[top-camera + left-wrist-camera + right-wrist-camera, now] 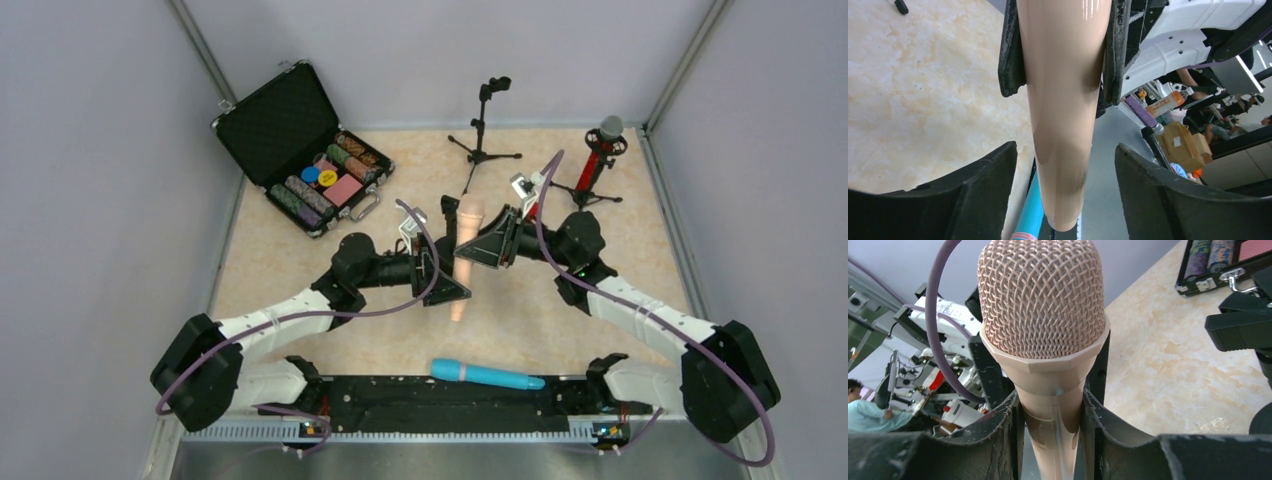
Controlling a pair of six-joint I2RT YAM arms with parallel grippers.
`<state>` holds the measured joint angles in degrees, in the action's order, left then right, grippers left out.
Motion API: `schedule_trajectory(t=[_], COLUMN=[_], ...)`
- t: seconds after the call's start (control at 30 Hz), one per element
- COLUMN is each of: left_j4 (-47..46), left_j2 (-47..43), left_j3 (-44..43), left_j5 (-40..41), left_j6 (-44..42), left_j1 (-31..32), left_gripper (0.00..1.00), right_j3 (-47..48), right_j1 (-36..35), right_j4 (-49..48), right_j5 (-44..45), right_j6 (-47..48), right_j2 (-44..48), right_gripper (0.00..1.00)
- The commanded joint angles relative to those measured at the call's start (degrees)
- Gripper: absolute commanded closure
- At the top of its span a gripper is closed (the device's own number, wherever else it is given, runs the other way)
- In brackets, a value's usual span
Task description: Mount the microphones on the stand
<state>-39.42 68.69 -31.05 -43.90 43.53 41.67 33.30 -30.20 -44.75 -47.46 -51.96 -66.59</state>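
Right tool [1052, 415] clamped on beige microphone [1043, 315] below head; left tool [1065, 175] apart, flanking handle. Risk: only 1 grip, so microphone could pivot and drop to bench [525, 320].

Mid-table, the held mic [470, 215] sits between my left gripper [455, 290] and right gripper [476, 242]. Another mic [487, 375] lies before it, near my bases. Behind stand the middle stand [482, 130] and, rightward, the right stand [597, 170] bearing the third mic [611, 127]. A case [300, 150] lies far left.
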Motion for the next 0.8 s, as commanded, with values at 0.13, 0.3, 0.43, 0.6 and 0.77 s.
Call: schedule_trajectory(t=[0.13, 0.3, 0.43, 0.6, 0.77], left_j4=[-2.16, 4.38, 15.17, 26.17, 33.43], left_j2=[-2.74, -5.24, -7.69, -11.9, -14.01], left_j3=[0.51, 0.55, -1.45, -3.55, -5.33], left_j5=[10.42, 23.3, 33.89, 47.44, 58.63], left_j6=[0.12, 0.22, -1.36, -6.85, -14.05], left_j1=[-0.14, -0.49, -2.18, -2.59, -2.65], left_gripper=[0.05, 0.05, 0.04, 0.05, 0.07], right_j3=[2.0, 2.11, 0.15, 0.05, -0.51], right_j1=[0.49, 0.54, 0.53, 0.5, 0.45], right_j4=[12.7, 22.06, 23.27, 26.64, 28.62], right_j5=[9.94, 15.19, 18.47, 19.9, 20.49], right_j6=[9.11, 15.04, 16.39, 18.24, 18.8], right_j2=[7.65, 12.33, 15.31, 17.01, 16.87], right_gripper=[1.0, 1.0, 1.0, 1.0, 1.0])
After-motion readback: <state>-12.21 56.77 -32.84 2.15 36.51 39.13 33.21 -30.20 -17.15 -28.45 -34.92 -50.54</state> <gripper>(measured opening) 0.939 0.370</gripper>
